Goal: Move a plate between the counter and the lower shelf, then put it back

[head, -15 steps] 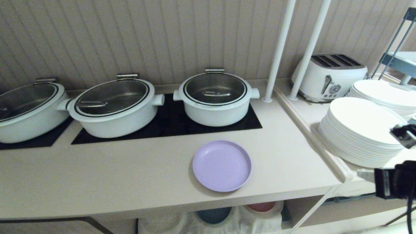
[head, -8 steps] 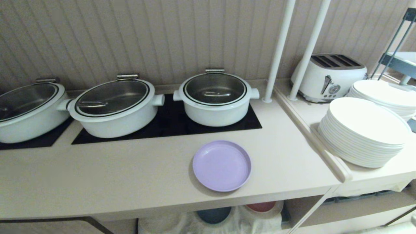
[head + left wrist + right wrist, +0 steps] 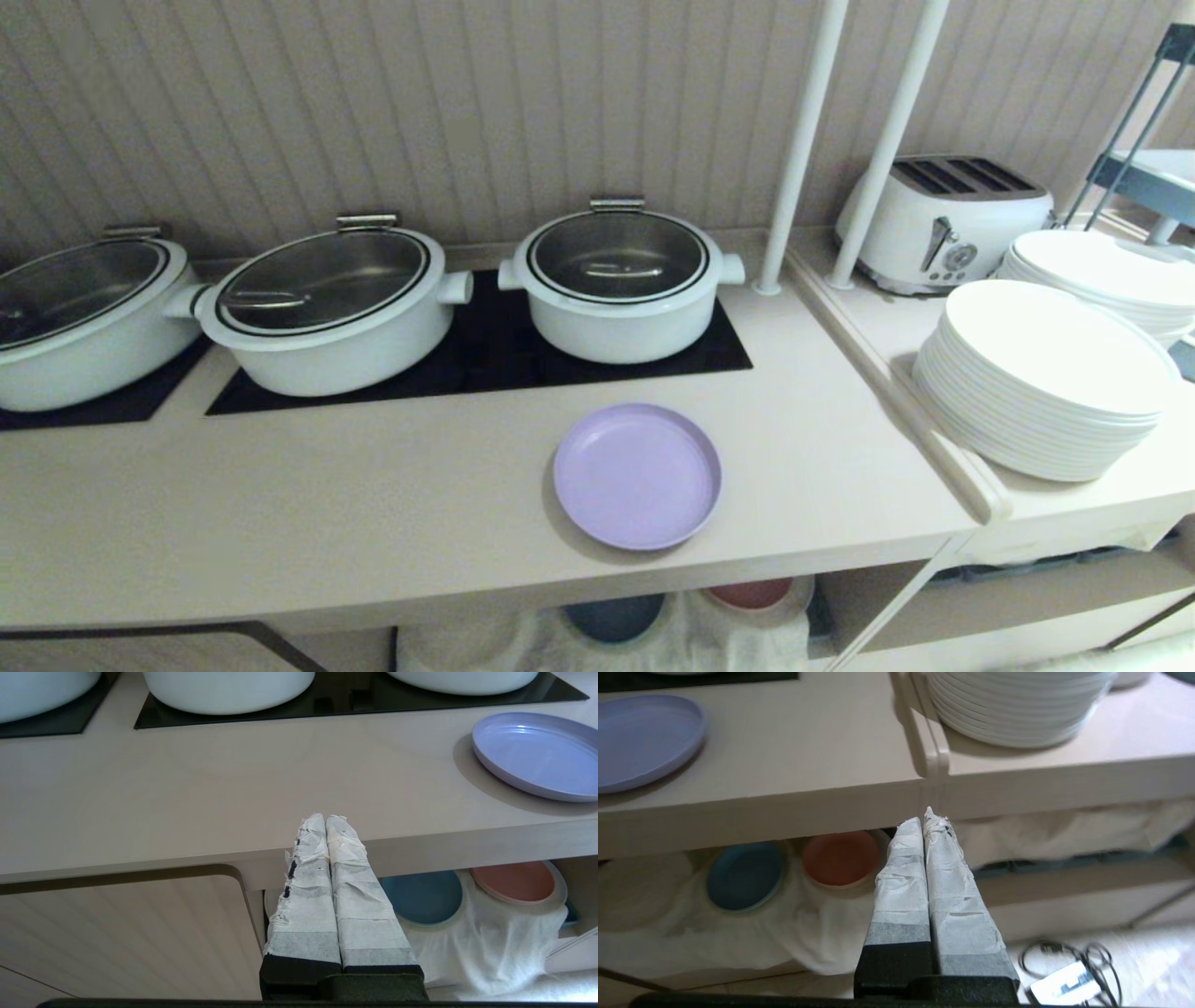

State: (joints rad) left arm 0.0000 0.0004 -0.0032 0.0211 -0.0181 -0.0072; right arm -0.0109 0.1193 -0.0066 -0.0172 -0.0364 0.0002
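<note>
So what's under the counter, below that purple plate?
A shelf draped with a wrinkled white cloth. On the cloth lie a blue plate and a pink plate. The counter's edge hides their far rims and the shelf's back.

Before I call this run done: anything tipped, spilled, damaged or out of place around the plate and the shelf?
Nothing tipped or spilled. The plate lies flat on the counter; blue plate and pink plate sit on the lower shelf. Only the tape on the shut left gripper and right gripper looks frayed.
</note>
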